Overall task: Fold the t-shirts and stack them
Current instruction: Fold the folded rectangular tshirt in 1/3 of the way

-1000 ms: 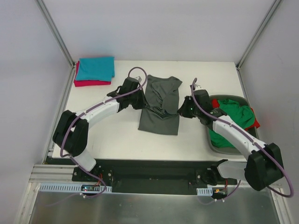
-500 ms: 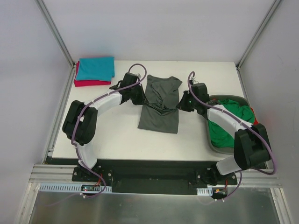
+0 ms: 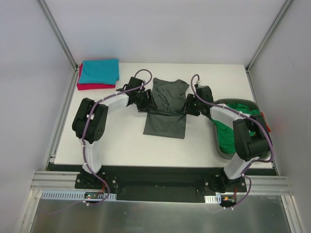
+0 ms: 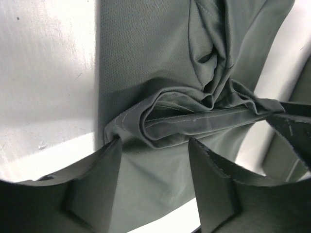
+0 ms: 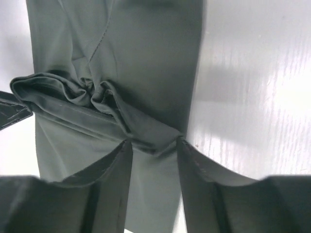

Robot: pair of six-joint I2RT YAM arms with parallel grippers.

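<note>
A grey t-shirt (image 3: 165, 127) lies lengthwise in the middle of the white table (image 3: 112, 138), with a bunched fold ridge (image 4: 194, 121) running across it. My left gripper (image 3: 147, 103) sits at the ridge's left end and my right gripper (image 3: 188, 108) at its right end. In the left wrist view the left gripper (image 4: 154, 144) stands open just short of the ridge, over flat grey cloth. The right gripper (image 5: 154, 143) is open too, its tips touching the ridge's corner (image 5: 155, 141). A folded teal t-shirt (image 3: 99, 71) lies on a folded red one (image 3: 92, 86) at the back left.
A grey bin (image 3: 222, 153) at the right edge holds a crumpled green shirt (image 3: 240, 112) and a red one (image 3: 265, 127). Metal frame posts stand at the table's back corners. The right arm's links hang over the bin.
Both grippers were shut on the grey shirt's gathered fold and now stand open, with the fold lying across the shirt. Both arms swung their elbows toward the back.
</note>
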